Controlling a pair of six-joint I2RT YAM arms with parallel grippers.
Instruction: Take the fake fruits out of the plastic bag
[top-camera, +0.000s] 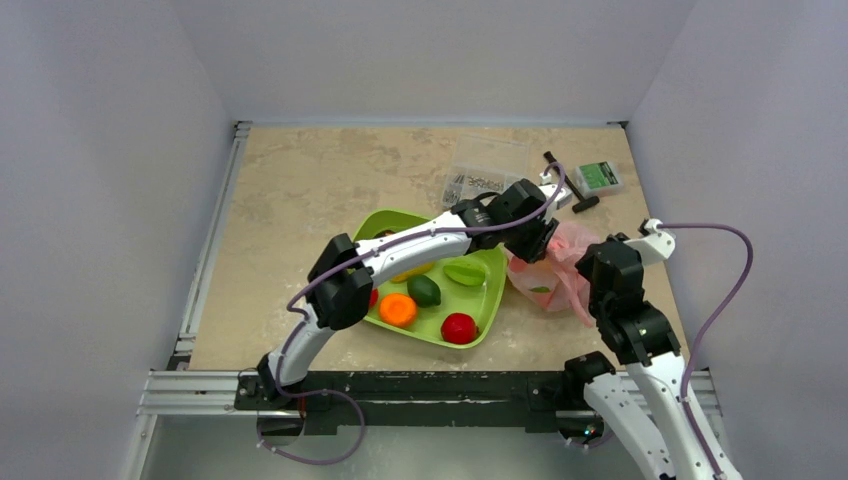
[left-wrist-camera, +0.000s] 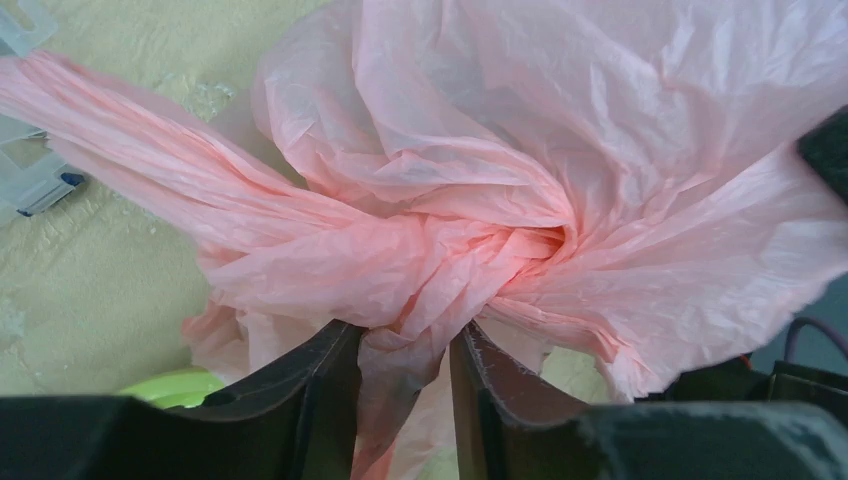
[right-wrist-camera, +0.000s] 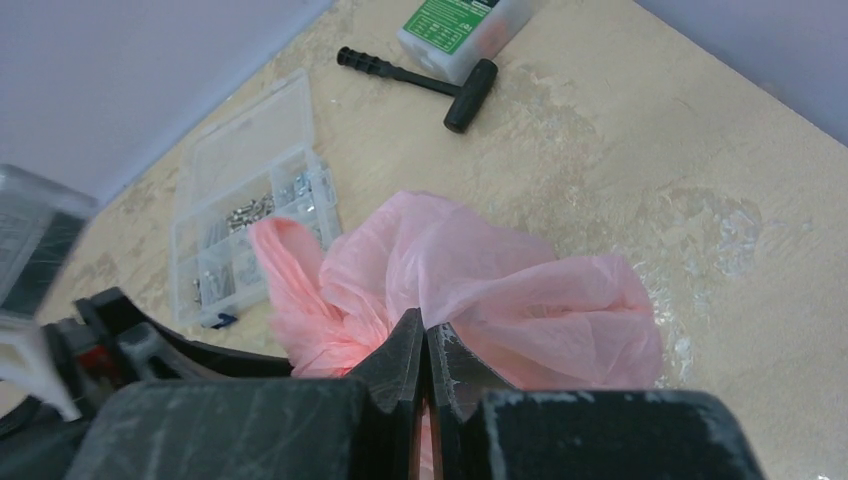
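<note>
The pink plastic bag (top-camera: 556, 262) lies crumpled on the table just right of the green tray (top-camera: 490, 310). A small green shape (top-camera: 540, 289) shows through its film. My left gripper (top-camera: 537, 246) hangs over the bag's left side. In the left wrist view its jaws (left-wrist-camera: 405, 335) stand apart, with a bunched fold of the bag (left-wrist-camera: 430, 250) hanging between them below a twisted knot. My right gripper (top-camera: 594, 272) is at the bag's right side, shut (right-wrist-camera: 425, 330) on a pinch of the bag (right-wrist-camera: 520, 290). On the tray lie a yellow banana (top-camera: 412, 271), half under the left arm, and a lime-green fruit (top-camera: 465, 272).
The tray also holds an orange fruit (top-camera: 398, 310), a dark green one (top-camera: 425, 291) and a red one (top-camera: 459, 328). Behind the bag are a clear parts box (top-camera: 485, 180), a black-handled tool (top-camera: 572, 188) and a green-labelled box (top-camera: 598, 177). Walls close three sides.
</note>
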